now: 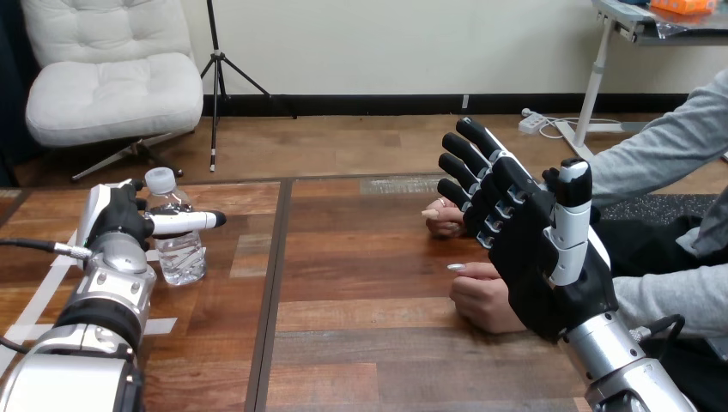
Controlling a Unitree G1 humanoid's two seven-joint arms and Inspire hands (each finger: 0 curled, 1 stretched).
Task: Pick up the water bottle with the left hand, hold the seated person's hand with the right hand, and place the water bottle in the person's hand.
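Note:
A clear water bottle with a white cap stands upright on the wooden table at the left. My left hand is close against its left side, open, with the thumb stretched straight across the bottle's front. My right hand is raised at the right, open, with straight fingers pointing up and to the left. Behind it the person's two hands rest on the table, the farther one and the nearer one. My right hand hides part of both; I cannot tell whether it touches them.
White tape strips lie on the table near my left forearm. A dark seam runs front to back between two table boards. The person's grey sleeves come in from the right edge.

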